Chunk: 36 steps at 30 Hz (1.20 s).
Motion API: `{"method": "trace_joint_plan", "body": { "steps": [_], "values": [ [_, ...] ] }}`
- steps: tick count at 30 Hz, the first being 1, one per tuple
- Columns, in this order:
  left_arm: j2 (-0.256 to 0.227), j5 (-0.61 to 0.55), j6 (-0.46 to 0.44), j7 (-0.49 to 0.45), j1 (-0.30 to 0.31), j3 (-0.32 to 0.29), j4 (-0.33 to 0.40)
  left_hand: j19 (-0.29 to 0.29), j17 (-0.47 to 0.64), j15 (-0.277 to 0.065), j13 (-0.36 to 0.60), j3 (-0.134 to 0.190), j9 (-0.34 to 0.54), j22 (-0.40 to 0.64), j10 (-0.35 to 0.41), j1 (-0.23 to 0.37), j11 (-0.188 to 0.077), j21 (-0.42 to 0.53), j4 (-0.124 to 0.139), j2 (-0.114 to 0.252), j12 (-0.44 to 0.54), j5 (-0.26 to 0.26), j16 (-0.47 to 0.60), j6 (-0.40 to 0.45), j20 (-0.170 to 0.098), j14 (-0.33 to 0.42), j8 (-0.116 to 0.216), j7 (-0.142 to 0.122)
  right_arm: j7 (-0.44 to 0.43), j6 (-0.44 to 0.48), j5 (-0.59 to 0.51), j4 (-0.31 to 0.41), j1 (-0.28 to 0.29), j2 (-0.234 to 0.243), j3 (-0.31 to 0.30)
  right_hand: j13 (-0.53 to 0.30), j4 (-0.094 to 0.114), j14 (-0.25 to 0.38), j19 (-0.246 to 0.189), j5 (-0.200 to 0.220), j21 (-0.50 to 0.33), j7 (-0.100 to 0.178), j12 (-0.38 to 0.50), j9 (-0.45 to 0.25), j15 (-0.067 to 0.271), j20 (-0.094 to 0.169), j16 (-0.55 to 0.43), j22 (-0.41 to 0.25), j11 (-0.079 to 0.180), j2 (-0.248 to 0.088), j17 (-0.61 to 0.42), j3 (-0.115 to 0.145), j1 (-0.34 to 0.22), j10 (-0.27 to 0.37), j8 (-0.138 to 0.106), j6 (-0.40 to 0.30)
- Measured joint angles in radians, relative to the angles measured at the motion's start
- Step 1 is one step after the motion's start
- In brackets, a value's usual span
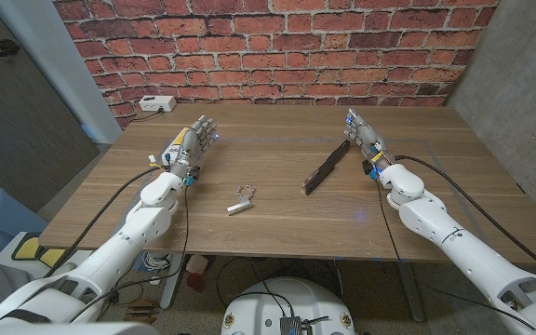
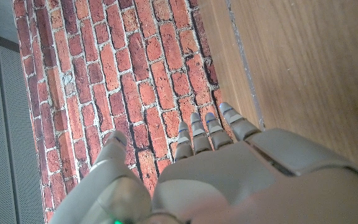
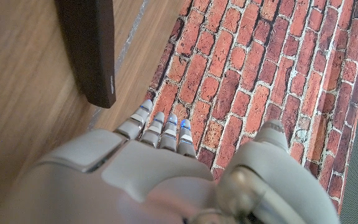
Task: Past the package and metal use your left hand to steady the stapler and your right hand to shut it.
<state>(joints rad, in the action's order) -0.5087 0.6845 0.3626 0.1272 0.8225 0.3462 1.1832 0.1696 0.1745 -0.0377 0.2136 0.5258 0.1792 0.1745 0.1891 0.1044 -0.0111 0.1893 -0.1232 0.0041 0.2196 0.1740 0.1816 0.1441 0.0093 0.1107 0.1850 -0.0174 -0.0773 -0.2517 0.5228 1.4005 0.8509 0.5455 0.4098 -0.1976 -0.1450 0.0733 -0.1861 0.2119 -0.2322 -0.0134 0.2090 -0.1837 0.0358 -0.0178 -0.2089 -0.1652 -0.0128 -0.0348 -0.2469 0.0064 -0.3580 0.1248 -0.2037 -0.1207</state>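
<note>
The left hand (image 1: 192,144) is held on its edge above the table (image 1: 277,228), fingers straight and a little apart, pointing toward the brick wall (image 1: 268,46) and holding nothing; in its own wrist view the hand (image 2: 229,180) is reaching toward that wall with only bare wood beside it. The right hand (image 1: 365,140) is held the same way on the other side, fingers extended and empty, and its wrist view is showing the hand (image 3: 160,174) with the fingertips near the dark end of the stapler (image 3: 92,50). One stapler (image 1: 327,168) is lying between the two hands, just beside the right hand and well apart from the left. It is a long, dark, flat bar, seemingly opened out straight, and its long axis is running diagonally: the far end is pointing toward the wall and the right hand, the near end toward the table's front edge and middle. No writing on it is readable; a small mark on its side is too faint to make out. One small metal piece (image 1: 241,202) is lying nearer the front edge than the stapler, off to the stapler's left, touching neither hand. One white box (image 1: 157,104) with a cable is sitting at the far left corner by the wall, well away from the stapler.
</note>
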Motion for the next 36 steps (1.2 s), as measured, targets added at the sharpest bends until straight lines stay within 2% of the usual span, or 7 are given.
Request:
{"method": "trace_joint_plan", "body": {
  "steps": [20,29,33,36],
  "values": [
    [0.017,-0.006,0.007,0.011,-0.013,0.012,-0.028,0.000,0.000,0.000,0.000,0.000,-0.003,0.000,0.000,0.000,0.000,0.000,0.000,0.000,0.000,0.000,0.000,0.000,0.000,0.000,0.000,0.000,-0.034,0.053,-0.068,0.054,0.006,0.049,0.010,0.000,-0.009,-0.008,0.000,-0.006,0.016,0.002,-0.006,0.000,0.000,0.000,0.006,0.000,0.011,0.000,0.010,0.009,-0.035,-0.011,0.004,0.007],
    [0.025,-0.003,0.026,0.021,-0.013,0.011,-0.043,0.000,0.000,0.000,0.000,0.000,-0.003,0.000,0.000,0.000,0.000,0.000,0.000,0.000,0.000,0.000,0.000,0.004,0.000,0.000,0.000,0.004,-0.053,0.096,-0.109,0.094,0.005,0.077,0.020,0.000,-0.019,-0.029,0.006,-0.006,0.023,0.018,-0.009,0.000,0.000,0.006,0.014,0.000,0.020,-0.004,0.019,0.019,-0.073,-0.027,0.008,0.023],
    [0.027,0.000,0.035,0.026,-0.011,0.009,-0.050,0.000,0.000,0.000,0.000,0.000,-0.002,0.000,0.000,0.000,0.000,0.000,0.000,0.000,0.000,0.000,0.000,0.004,0.000,0.000,0.000,0.004,-0.061,0.114,-0.131,0.098,0.004,0.080,0.021,0.000,-0.022,-0.035,0.006,-0.006,0.029,0.035,-0.009,0.000,-0.005,0.006,0.015,0.000,0.041,-0.001,0.023,0.022,-0.089,-0.029,0.008,0.034],
    [0.028,0.002,0.038,0.028,-0.008,0.007,-0.052,0.000,0.000,0.000,0.000,0.000,-0.002,0.000,0.000,0.000,0.000,0.000,0.000,0.000,0.000,0.000,0.000,0.004,0.000,0.000,0.000,0.004,-0.066,0.126,-0.145,0.117,-0.002,0.092,0.031,0.000,-0.023,-0.039,0.006,-0.006,0.033,0.043,-0.013,0.000,-0.001,0.006,0.015,0.000,0.047,-0.002,0.024,0.023,-0.103,-0.036,0.012,0.037]
  ]
}}
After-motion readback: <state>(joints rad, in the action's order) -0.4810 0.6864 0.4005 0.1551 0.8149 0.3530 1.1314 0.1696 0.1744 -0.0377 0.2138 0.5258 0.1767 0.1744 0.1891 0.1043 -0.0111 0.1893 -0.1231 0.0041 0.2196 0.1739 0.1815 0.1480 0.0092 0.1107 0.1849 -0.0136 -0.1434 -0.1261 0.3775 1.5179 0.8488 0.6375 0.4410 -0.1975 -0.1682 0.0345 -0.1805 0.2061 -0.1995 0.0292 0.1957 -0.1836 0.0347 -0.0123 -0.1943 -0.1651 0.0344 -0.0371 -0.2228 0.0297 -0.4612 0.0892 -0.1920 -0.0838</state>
